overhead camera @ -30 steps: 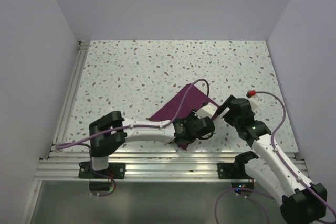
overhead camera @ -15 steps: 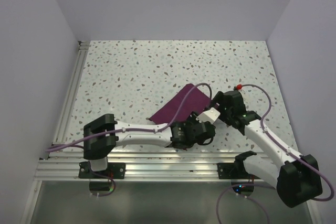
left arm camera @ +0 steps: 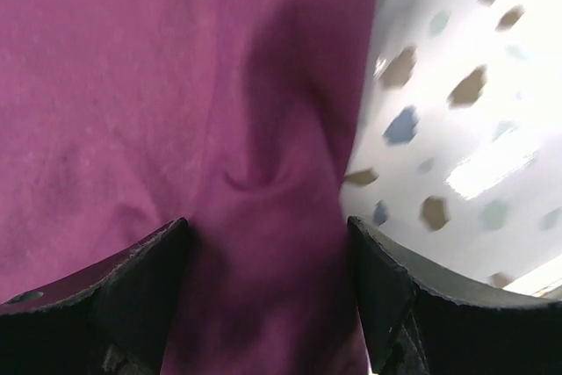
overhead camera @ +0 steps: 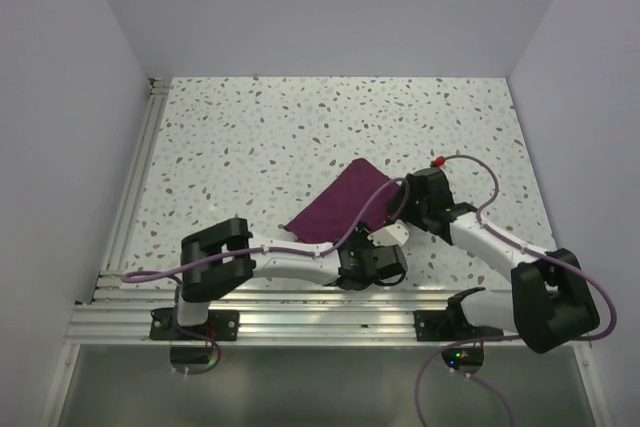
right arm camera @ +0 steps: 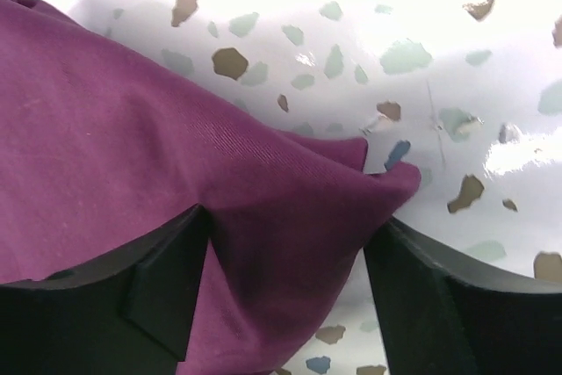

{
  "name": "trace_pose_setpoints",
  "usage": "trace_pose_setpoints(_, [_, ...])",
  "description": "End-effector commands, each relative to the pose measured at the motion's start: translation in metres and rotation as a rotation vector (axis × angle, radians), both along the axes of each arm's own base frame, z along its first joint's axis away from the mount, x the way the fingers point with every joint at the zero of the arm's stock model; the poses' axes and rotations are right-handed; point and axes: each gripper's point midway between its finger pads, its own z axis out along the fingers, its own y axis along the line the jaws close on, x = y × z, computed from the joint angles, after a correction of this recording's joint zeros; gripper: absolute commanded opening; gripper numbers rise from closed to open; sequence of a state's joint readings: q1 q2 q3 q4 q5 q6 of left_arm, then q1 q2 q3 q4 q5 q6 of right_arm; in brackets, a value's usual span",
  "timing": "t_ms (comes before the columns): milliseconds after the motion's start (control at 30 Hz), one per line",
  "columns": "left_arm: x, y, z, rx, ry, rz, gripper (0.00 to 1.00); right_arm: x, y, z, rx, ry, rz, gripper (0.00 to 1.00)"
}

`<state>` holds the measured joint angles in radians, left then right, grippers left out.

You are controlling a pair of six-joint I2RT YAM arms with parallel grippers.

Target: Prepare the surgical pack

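Observation:
The surgical pack is a plum-maroon fabric drape lying folded on the speckled table, near the front centre. My left gripper is at its near right end. In the left wrist view the left gripper is open, its fingers spread wide, with the drape between them. My right gripper is at the drape's right corner. In the right wrist view the right gripper is open, straddling a bunched corner of the drape.
The white speckled table runs back to the walls. An aluminium rail borders the left side and a frame runs along the near edge. Purple cables loop over both arms.
The right arm has swung left and down onto the drape's right corner. The left gripper has shifted a little nearer the front edge. The raised right flap of the drape has dropped.

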<state>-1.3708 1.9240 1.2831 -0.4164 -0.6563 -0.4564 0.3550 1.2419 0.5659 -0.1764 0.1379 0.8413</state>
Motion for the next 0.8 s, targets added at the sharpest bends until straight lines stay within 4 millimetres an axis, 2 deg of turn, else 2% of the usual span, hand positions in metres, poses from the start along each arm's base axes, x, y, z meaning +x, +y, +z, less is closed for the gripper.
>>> trace_pose_setpoints(0, [-0.006,0.023,0.003,0.037,-0.023,-0.006,0.76,0.031,-0.004,0.018,-0.047,-0.120,-0.012,0.68])
trace_pose_setpoints(167, [-0.024,0.037,0.001,0.088,-0.039,-0.071,0.76,0.046,-0.006,0.030,-0.124,-0.143,0.045,0.67])
trace_pose_setpoints(300, [-0.031,0.044,-0.004,0.129,-0.050,-0.088,0.76,0.055,-0.003,0.040,-0.157,-0.192,0.105,0.72])
trace_pose_setpoints(433, [-0.040,0.048,0.000,0.136,-0.064,-0.104,0.76,0.061,-0.013,0.040,-0.212,-0.192,0.090,0.76])
trace_pose_setpoints(533, [-0.039,0.053,0.003,0.134,-0.073,-0.093,0.76,0.060,-0.014,0.044,-0.216,-0.213,0.083,0.84])
trace_pose_setpoints(633, [-0.041,0.051,0.013,0.093,-0.064,-0.087,0.76,0.058,-0.014,0.051,-0.194,-0.236,0.080,0.98])
trace_pose_setpoints(700, [-0.043,0.048,0.023,0.049,-0.055,-0.091,0.76,0.054,-0.015,0.060,-0.180,-0.256,0.075,0.98])
trace_pose_setpoints(767, [-0.046,0.041,0.042,-0.032,-0.045,-0.108,0.76,0.053,-0.016,0.066,-0.169,-0.269,0.071,0.99])
